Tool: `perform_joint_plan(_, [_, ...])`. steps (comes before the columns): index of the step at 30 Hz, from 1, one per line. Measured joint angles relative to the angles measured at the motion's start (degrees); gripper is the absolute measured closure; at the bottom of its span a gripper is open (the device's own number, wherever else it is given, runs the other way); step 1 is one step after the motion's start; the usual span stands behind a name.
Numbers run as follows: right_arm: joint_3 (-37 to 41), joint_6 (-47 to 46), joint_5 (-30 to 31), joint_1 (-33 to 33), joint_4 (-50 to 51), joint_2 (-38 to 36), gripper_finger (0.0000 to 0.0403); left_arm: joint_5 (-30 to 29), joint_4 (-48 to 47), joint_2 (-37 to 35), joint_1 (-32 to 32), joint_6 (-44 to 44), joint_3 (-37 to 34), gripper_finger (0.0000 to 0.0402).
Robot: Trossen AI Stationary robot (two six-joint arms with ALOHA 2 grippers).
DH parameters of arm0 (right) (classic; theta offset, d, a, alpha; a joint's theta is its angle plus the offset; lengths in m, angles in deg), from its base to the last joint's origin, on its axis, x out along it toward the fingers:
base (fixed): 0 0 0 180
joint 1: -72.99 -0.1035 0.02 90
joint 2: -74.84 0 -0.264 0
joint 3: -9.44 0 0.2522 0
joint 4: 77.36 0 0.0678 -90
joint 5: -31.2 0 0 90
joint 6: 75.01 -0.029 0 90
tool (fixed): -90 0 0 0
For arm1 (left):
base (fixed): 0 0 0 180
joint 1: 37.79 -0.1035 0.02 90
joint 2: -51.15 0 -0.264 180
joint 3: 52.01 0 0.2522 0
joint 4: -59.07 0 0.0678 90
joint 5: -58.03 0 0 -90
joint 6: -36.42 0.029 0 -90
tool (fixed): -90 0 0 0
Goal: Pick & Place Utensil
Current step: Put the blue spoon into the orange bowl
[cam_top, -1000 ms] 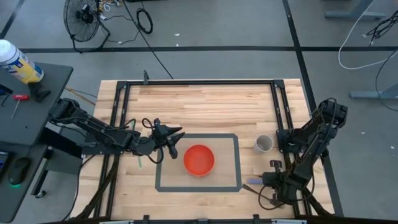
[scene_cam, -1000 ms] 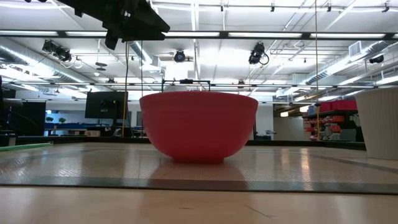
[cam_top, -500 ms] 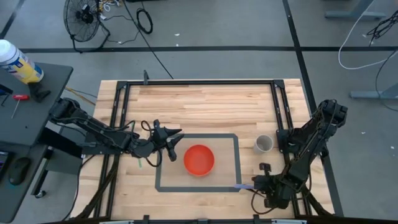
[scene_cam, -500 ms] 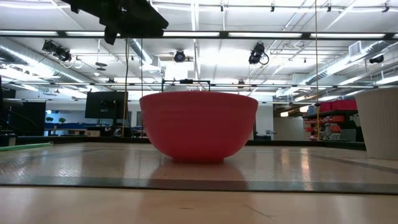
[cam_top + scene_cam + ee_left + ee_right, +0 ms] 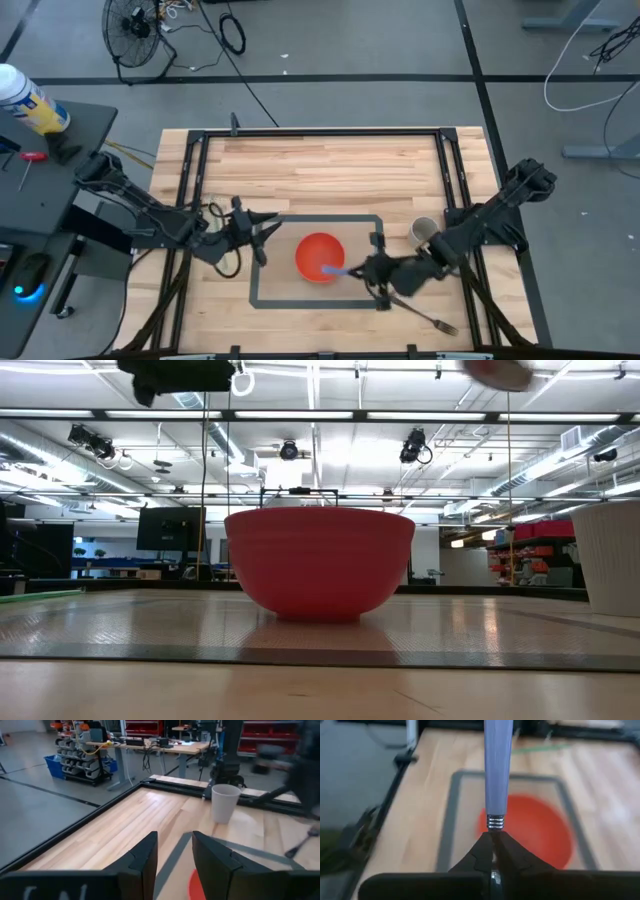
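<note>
A red bowl stands on its base inside a grey taped rectangle. My right gripper is at the bowl's right rim, shut on a utensil with a lavender handle that reaches out over the bowl. The utensil's working end is hidden behind the fingers. My left gripper hovers open just left of the bowl and holds nothing. My right gripper pinches the utensil between its two fingers on the metal neck, just behind the silver ferrule where the lavender handle starts. The fingers come slanting down from the table's right, lying along the utensil. The handle sticks out past the fingertips, lifted clear above the bowl.
A white cup stands right of the taped rectangle, close behind my right arm. A dark slender utensil lies on the wood near the rectangle's near right corner. Black rails frame the table's sides. The far wood is bare.
My right arm has swung from the table's near right corner up and toward the left, carrying the lavender utensil until its handle hangs over the bowl. My left gripper has drawn back a little toward the table's left, still open.
</note>
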Motion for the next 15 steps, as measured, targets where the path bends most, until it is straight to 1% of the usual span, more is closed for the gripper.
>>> perform_joint_plan(3, [-0.07, 4.77, -0.29, 3.79, -4.58, 0.84, 0.0386, -2.34, -3.60, -1.25, 2.75, -1.30, 0.00, 0.0275])
perform_joint_plan(6, [-0.09, 9.19, -4.22, 6.99, -11.17, 4.55, 0.0385, -4.99, -4.09, -2.01, 4.74, -1.55, 0.00, 0.0275])
perform_joint_plan(7, [-0.09, 9.86, -6.28, 8.07, -13.93, 6.11, 0.0385, -5.36, -4.16, -1.99, 5.15, -1.55, 0.00, 0.0275])
perform_joint_plan(9, [-0.09, 10.17, -8.15, 9.81, -17.21, 8.84, 0.0385, -5.65, -4.52, -1.90, 6.00, -1.51, 0.00, 0.0275])
perform_joint_plan(15, [-0.02, 10.67, -9.00, 13.37, -22.99, 15.46, 0.0385, -7.09, -7.13, -2.42, 8.60, -1.51, -0.02, 0.0275])
